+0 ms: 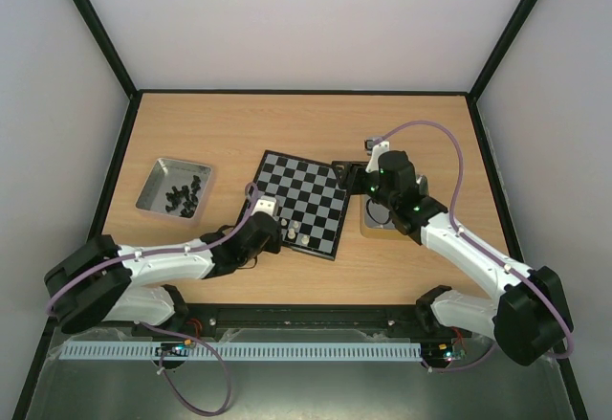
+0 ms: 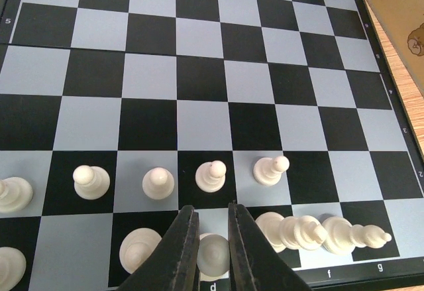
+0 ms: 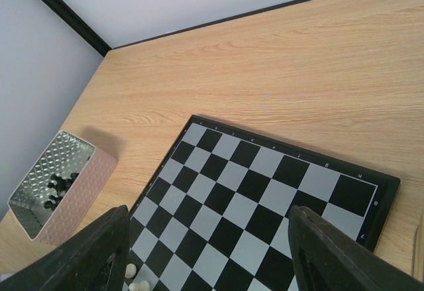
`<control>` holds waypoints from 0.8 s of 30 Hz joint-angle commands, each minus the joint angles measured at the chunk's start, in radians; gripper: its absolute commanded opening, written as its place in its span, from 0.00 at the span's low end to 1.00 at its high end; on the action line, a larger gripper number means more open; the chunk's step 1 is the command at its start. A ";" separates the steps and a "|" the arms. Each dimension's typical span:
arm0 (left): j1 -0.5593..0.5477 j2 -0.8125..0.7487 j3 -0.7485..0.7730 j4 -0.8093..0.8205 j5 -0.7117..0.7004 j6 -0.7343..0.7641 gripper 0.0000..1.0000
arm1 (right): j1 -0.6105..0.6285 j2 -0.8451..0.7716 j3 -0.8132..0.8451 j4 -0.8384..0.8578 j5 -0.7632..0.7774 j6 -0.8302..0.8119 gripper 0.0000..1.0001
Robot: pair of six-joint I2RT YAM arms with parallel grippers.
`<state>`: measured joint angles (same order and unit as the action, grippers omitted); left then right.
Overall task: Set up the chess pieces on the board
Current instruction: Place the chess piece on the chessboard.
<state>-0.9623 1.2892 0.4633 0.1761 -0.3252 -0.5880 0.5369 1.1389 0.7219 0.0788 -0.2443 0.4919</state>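
Note:
The board (image 1: 308,188) lies mid-table, with cream-white chess pieces (image 1: 295,232) only along its near edge. In the left wrist view several white pawns (image 2: 158,183) stand in the second row, and taller white pieces (image 2: 291,231) stand in the back row to the right. My left gripper (image 2: 212,221) is shut on a white piece (image 2: 213,254) on the back-row square marked d; the same gripper (image 1: 285,235) hangs over the near board edge. My right gripper (image 3: 209,215) is open and holds nothing, hovering above the board (image 3: 265,191) near its far right corner (image 1: 368,176).
A metal tin (image 1: 174,187) holding black pieces sits left of the board and also shows as the tin (image 3: 59,188) in the right wrist view. A second tin (image 1: 378,227) lies under the right arm, close to the board's right edge (image 2: 397,12).

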 commanded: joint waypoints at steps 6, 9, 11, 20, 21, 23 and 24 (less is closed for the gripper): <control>-0.009 0.030 -0.025 0.075 -0.011 -0.002 0.12 | 0.000 0.005 -0.016 0.021 0.005 0.011 0.64; -0.009 0.045 -0.019 0.081 -0.011 -0.001 0.12 | 0.000 0.005 -0.016 0.024 0.004 0.014 0.64; -0.009 0.052 -0.017 0.082 -0.011 0.000 0.13 | 0.000 0.005 -0.017 0.024 0.003 0.014 0.64; -0.009 0.031 0.006 0.047 0.003 0.010 0.27 | 0.000 -0.008 -0.016 0.019 0.010 0.020 0.64; -0.010 0.023 0.009 0.038 0.003 0.010 0.29 | 0.000 -0.015 -0.016 0.020 0.010 0.021 0.64; -0.009 0.007 0.016 0.020 0.002 0.014 0.32 | 0.000 -0.032 -0.016 0.023 0.010 0.023 0.64; -0.009 -0.005 0.021 0.006 -0.003 0.014 0.32 | 0.000 -0.041 -0.016 0.025 0.011 0.025 0.64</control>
<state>-0.9657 1.3258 0.4515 0.2150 -0.3141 -0.5831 0.5369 1.1381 0.7147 0.0792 -0.2447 0.5064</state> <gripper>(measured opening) 0.310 0.641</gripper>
